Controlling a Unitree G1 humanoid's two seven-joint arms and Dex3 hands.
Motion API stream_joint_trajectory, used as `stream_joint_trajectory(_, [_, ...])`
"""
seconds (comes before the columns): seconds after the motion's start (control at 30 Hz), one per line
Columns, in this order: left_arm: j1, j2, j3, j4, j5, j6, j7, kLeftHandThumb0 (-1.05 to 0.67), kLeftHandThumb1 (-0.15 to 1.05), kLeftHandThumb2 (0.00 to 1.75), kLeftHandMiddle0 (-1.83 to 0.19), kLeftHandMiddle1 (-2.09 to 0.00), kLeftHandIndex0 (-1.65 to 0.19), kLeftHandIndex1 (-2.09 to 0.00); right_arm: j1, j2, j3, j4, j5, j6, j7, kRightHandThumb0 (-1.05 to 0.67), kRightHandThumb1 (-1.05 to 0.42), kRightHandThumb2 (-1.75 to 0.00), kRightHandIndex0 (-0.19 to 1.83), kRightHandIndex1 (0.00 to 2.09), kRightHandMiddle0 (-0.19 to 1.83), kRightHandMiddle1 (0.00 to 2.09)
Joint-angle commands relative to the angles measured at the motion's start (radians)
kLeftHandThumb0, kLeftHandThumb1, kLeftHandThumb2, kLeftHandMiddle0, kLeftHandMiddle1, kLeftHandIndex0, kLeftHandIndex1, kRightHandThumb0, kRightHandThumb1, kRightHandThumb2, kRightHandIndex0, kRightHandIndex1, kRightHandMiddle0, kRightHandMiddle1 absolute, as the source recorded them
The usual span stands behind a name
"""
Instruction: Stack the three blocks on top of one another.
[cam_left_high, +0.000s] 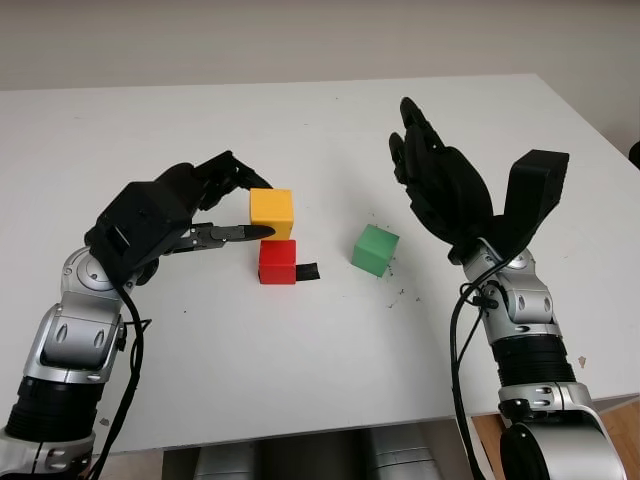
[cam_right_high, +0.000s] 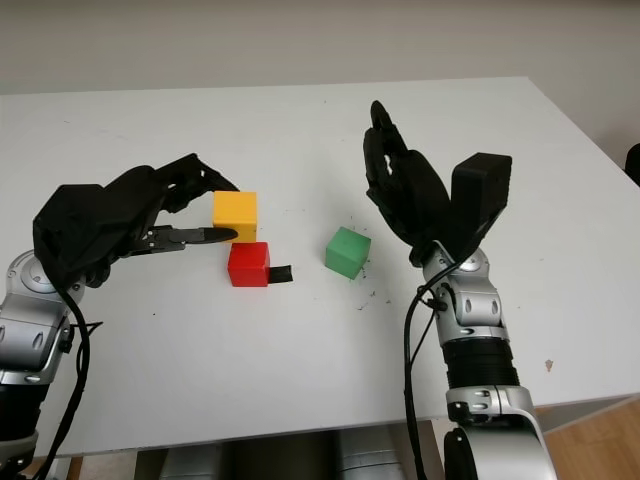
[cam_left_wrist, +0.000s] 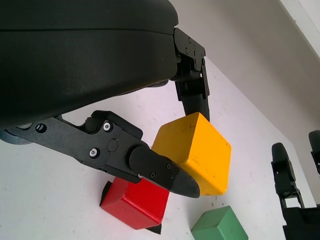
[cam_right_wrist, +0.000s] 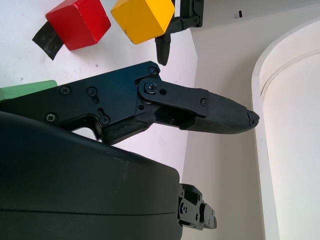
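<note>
fingers of the left hand (cam_left_high: 215, 205) pinch the yellow block (cam_left_high: 271, 212) from two sides, holding it just over the red block (cam_left_high: 277, 262) — whether the two touch i cannot tell, and the yellow one sits a little off to the far side. so the first stacking step is in hand. by my reading, the next move calls for squaring yellow over red and lowering it flat before letting go; the green block (cam_left_high: 375, 250) is left for the top.

right hand (cam_left_high: 440, 185) is open, raised above the counter (cam_left_high: 330, 130) just beyond the green block, which stands alone on the counter, near the red one but apart.

blocks look like painted cubes with crisp edges — smooth, hard, matte. a small black strip (cam_left_high: 307, 272) lies against the red block's side. the counter is plain white and smooth.
</note>
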Motion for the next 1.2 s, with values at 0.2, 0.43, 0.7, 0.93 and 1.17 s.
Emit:
stream_joint_trajectory(0.2, [-0.006, -0.005, -0.013, 0.034, -0.008, -0.027, 0.010, -0.43, 1.05, 0.10, -0.17, -0.05, -0.33, -1.63, -0.016, -0.009, -0.008, 0.000, 0.007, -0.008, 0.013, -0.75, -1.05, -0.66, -0.19, 0.00, -0.19, 0.00])
stream_joint_trajectory(0.43, [-0.005, 0.000, -0.018, 0.078, -0.016, -0.047, 0.002, -0.42, 1.05, 0.10, -0.17, -0.05, -0.34, -1.63, -0.012, -0.010, -0.011, -0.009, 0.006, -0.007, 0.010, -0.75, -1.05, -0.65, -0.19, 0.00, -0.19, 0.00])
stream_joint_trajectory(0.7, [-0.010, 0.025, -0.027, 0.058, -0.017, 0.005, -0.046, -0.43, 1.05, 0.09, -0.16, -0.05, -0.35, -1.61, -0.011, -0.007, -0.012, -0.012, 0.009, -0.002, 0.007, -0.75, -1.05, -0.65, -0.19, 0.00, -0.19, 0.00])
stream_joint_trajectory(0.93, [-0.011, 0.038, -0.039, 0.065, -0.015, 0.025, -0.068, -0.45, 1.05, 0.10, -0.15, -0.05, -0.35, -1.59, -0.009, -0.011, -0.012, -0.009, 0.009, -0.006, 0.010, -0.74, -1.05, -0.66, -0.19, 0.00, -0.19, 0.00])
stream_joint_trajectory(1.17, [-0.015, 0.037, -0.050, 0.062, -0.016, 0.051, -0.069, -0.44, 1.05, 0.08, -0.15, -0.05, -0.35, -1.58, -0.006, -0.013, -0.014, -0.013, 0.010, -0.005, 0.014, -0.73, -1.05, -0.66, -0.19, 0.00, -0.19, 0.00])
